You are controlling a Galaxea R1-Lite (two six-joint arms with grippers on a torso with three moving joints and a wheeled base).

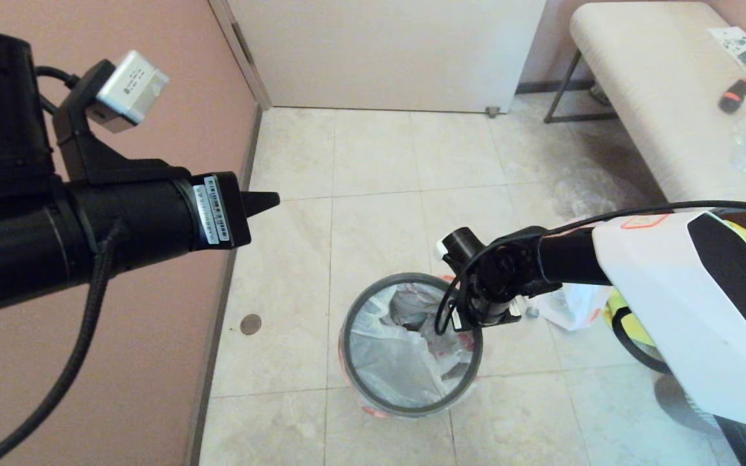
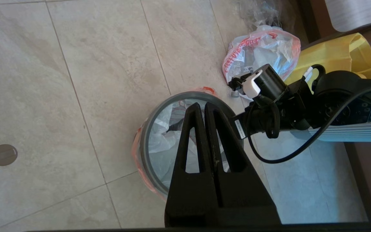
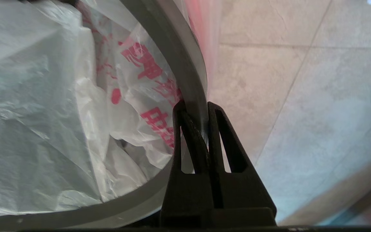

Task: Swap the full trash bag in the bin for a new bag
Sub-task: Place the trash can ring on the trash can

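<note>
Tiled floor (image 1: 379, 194): right gripper (image 3: 193, 108) clamps bin's grey hoop (image 3: 172, 54), new bag (image 3: 43, 112) inside.

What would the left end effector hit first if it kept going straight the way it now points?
Probably the tiled floor beyond the bin: in the left wrist view the shut left end effector points past the bin's grey hoop. The right end effector clamps that hoop. Depth is unclear.

You face a floor of large beige stone-look tiles (image 1: 379, 188), with a pink plaster wall (image 1: 172, 77) to its left, a white door (image 1: 386, 52) beyond, and a cream padded metal-legged bench (image 1: 658, 84) right of that door.
</note>
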